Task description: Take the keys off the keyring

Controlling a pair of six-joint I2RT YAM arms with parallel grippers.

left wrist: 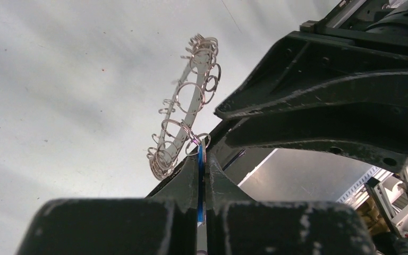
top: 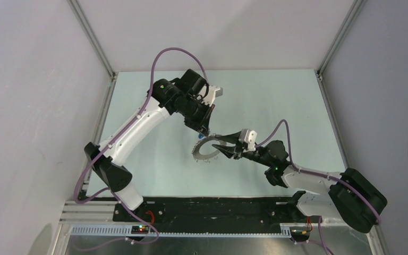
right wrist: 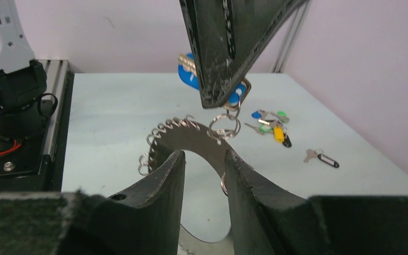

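my left gripper (left wrist: 200, 154) is pressed together on a blue-capped key (right wrist: 187, 74), held up just above the keyring (right wrist: 183, 135). a small split ring (right wrist: 224, 126) hangs from the key down to the hoop's grey band. my right gripper (right wrist: 204, 155) is spread, its tips at the band on either side. i cannot tell whether they bear on it. the hoop sits tilted, near the middle of the table (right wrist: 111, 117), fringed with more small rings.

a pile of loose keys (right wrist: 270, 126) lies well apart, beside a black-tagged key (right wrist: 323, 157), so i judge the task well under way.

this step is freeing this one key. next i need a steady hoop and a pull along the band's edge, so that the little ring slips off without snagging.
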